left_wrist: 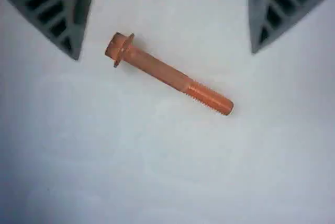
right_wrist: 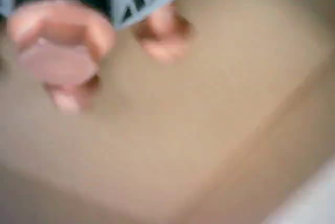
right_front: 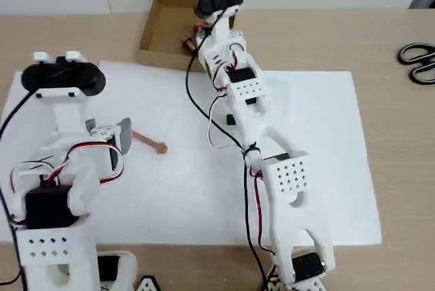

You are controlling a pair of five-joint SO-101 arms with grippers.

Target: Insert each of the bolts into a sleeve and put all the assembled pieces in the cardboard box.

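Where the white sheet [right_front: 319, 134] covers the tan table [right_front: 380, 32], a single bolt [left_wrist: 167, 75] lies flat on it. It is copper-coloured metal, with a flanged hex head, a smooth shank and a threaded tip. The left gripper [left_wrist: 165, 51] hangs right over it, its grey ribbed fingers [left_wrist: 49, 9] spread wide to either side of the bolt and touching nothing. In the high view the bolt sits just beside that gripper, toward the middle of the sheet and well apart from the box [right_front: 146, 32].

The box is shallow, open-topped brown cardboard, resting on the table at the far edge of the sheet. The right arm stretches across the sheet, and the right gripper [right_front: 195, 39] is down inside the box. Close to it, against the plain cardboard floor, show two blurred copper-pink pieces [right_wrist: 57, 46], rounded in outline — whether they are bolts, sleeves or both I cannot tell, nor whether the right gripper is clamped on one or apart. A pair of black-handled scissors [right_front: 418, 63] lies on the bare table, far from both arms
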